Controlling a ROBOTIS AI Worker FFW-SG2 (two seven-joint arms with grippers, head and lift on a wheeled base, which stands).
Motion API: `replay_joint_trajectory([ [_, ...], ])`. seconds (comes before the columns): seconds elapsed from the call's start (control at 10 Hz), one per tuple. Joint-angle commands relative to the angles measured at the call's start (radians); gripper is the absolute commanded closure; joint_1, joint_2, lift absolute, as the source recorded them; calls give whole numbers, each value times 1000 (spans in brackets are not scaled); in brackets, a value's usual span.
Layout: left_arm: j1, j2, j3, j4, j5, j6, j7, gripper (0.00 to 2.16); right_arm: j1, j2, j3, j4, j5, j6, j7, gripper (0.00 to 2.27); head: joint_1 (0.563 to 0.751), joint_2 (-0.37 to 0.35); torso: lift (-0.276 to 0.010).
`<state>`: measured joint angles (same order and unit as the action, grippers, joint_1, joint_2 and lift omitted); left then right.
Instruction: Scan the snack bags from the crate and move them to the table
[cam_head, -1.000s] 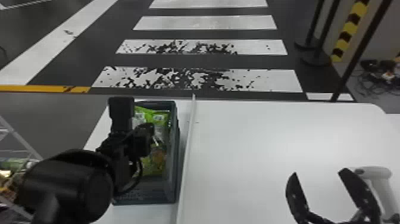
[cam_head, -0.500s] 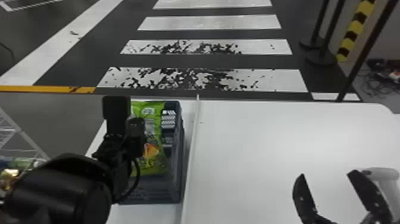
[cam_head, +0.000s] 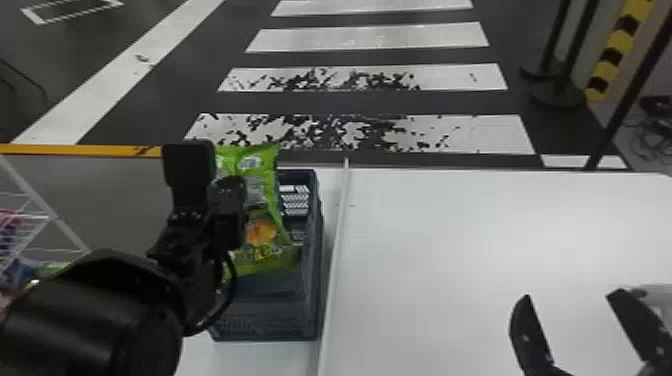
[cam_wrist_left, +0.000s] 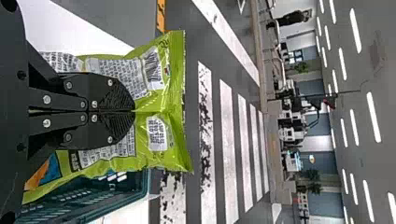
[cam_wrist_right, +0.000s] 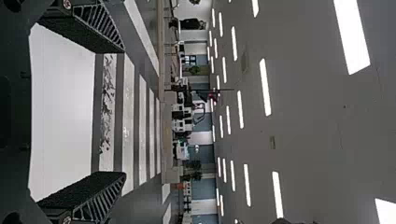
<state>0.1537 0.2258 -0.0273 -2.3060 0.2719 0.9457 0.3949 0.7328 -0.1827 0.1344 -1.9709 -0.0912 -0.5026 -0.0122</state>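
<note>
Green film forms the snack bag (cam_head: 265, 255), clenched near its top by the left tool (cam_wrist_left: 134, 112) over the crate (cam_head: 267, 327), left of centre in the head view. Raise the bag clear of the rim before traversing rightward; present its barcode (cam_wrist_left: 153, 69) unwrinkled. The right tool (cam_head: 570, 295), lower right, stands spread and empty.

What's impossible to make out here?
- Head view: part of the crate's inside, behind the left arm and snack bag.
- Head view: the rest of the white object, behind the right gripper and past the edge.
- Left wrist view: print under the left gripper.
</note>
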Motion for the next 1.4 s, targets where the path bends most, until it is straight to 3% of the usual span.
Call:
replay_joint_trajectory([
  [0.0, -6, 4, -3, -15, -2, 2, -1, 1882, 8, -1, -6, -2, -1, -4, 0, 56, 695, 137, -95],
  [0.8, -22, 6, -10, -118, 46, 20, -8, 1885, 28, 3, -25, -32, 1, -1, 0, 56, 695, 88, -95],
  [1.3, -95, 4, -69, -116, 96, 32, -25, 1885, 34, 11, -39, -39, 5, -1, 0, 56, 695, 42, -95],
])
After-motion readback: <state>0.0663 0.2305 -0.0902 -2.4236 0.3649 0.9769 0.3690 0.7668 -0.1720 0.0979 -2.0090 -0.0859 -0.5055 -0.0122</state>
